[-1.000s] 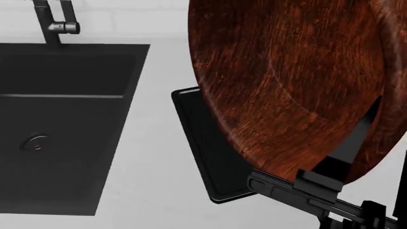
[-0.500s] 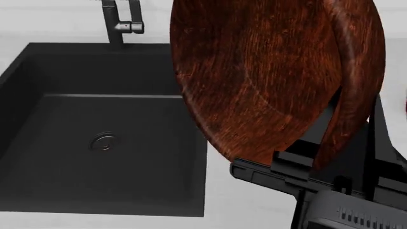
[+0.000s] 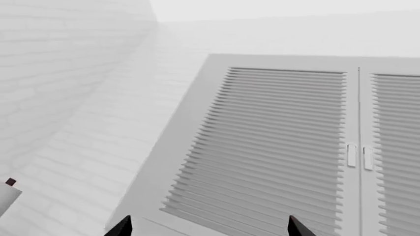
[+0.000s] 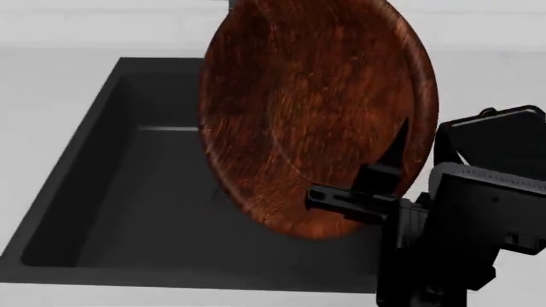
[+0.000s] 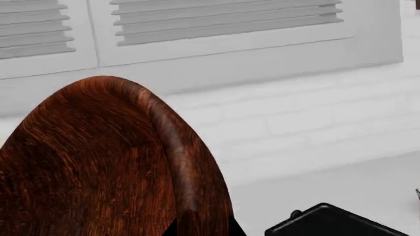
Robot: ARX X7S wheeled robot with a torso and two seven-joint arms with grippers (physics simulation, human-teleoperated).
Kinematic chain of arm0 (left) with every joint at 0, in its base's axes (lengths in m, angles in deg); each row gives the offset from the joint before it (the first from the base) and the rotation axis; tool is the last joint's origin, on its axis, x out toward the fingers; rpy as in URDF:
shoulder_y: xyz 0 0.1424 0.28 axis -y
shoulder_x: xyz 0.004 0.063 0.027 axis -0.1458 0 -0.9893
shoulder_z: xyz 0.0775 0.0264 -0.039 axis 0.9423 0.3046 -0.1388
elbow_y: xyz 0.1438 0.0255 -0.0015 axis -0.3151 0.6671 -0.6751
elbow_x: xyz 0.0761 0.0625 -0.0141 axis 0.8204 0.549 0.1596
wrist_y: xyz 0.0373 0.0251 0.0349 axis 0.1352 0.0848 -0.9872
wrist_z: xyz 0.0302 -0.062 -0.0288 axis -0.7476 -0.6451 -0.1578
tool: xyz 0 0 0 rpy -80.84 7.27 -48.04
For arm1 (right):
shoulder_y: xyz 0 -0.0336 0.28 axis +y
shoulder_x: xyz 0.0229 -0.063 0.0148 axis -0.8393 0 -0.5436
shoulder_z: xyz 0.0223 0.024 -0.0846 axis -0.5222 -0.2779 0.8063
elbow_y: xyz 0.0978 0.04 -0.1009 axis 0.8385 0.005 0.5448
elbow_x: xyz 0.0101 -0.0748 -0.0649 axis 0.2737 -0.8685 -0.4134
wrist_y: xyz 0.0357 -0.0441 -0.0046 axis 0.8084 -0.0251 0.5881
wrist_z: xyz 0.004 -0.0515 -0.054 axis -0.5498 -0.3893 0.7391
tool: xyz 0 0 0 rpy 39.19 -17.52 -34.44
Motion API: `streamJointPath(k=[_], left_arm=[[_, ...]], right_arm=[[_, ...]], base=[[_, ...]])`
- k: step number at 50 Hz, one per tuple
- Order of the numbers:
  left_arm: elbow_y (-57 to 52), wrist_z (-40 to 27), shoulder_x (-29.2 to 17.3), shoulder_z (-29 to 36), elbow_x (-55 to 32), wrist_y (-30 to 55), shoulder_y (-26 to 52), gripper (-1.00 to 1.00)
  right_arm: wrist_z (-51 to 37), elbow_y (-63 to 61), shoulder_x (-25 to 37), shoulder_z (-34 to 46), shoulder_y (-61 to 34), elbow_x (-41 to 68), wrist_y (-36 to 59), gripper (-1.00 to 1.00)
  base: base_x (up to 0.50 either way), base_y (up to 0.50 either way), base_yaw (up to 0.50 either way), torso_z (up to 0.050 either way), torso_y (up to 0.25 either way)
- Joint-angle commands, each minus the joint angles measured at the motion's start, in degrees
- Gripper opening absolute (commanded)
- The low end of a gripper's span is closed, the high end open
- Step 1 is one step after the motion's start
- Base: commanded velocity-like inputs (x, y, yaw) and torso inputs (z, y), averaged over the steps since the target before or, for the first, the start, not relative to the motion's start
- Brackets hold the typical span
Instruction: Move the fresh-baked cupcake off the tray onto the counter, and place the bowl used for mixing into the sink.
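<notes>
Your right end effector (image 4: pixel 394 167) is clamped on the rim of the large round reddish-brown wooden bowl (image 4: pixel 311 109), one black finger showing on its inner face, and the bowl hangs nearly on edge above the right half of the deep rectangular matte black sink (image 4: pixel 128 211). Step in hand, as I read it: lowering the bowl into the basin. Do it well by tipping the bowl flatter first, bringing its low edge down close to the basin floor, and only then letting go; dropped on edge it would likely roll or clatter. Keep it left of the sink's right wall, which is hidden behind the arm, so judge that side carefully. Open room: the whole left and near part of the basin is in view with nothing in it; the far wall sits just behind the bowl's top. The white-grey stone-like desk (image 4: pixel 51 96) runs along the left and far sides. Your left end effector (image 3: pixel 206 228) points up at the white louvred doors (image 3: pixel 282 147), fingertips spread apart, holding nothing. The cupcake can't be made out from the head view, but its tray is partly in view.
</notes>
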Motion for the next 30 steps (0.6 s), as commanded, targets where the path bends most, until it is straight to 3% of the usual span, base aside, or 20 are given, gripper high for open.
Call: streamJointPath(k=[1,4,14,30], left_arm=[[0.00,0.11,-0.02,-0.14,0.23,-0.30,-0.27,1.00],[0.00,-0.08,-0.27,-0.63,0.36,-0.94,-0.98,1.00],[0.03,0.52,0.13,-1.25,0.12,-1.26,-1.51,1.00],[0.03,1.32,0.49,-1.65,0.18,-1.74,-2.19,1.00]], right_arm=[[8.17,11.09,-2.97,-5.80,-0.75,12.63,-3.32,-1.00],[7.79,15.48,-4.21,-8.06,-0.75,16.28,-4.07,-1.00],[6.38,19.64,-5.60,-10.46,-0.29,20.12,-4.64,-1.00],[12.85,37.00,-10.46,-7.81,-6.16,26.48,1.04,-1.00]], base=[[0.00,0.50,0.00,0.000,0.000],[0.00,0.46,0.00,0.000,0.003],[0.00,0.00,0.00,0.000,0.000],[0.03,0.00,0.00,0.000,0.001]])
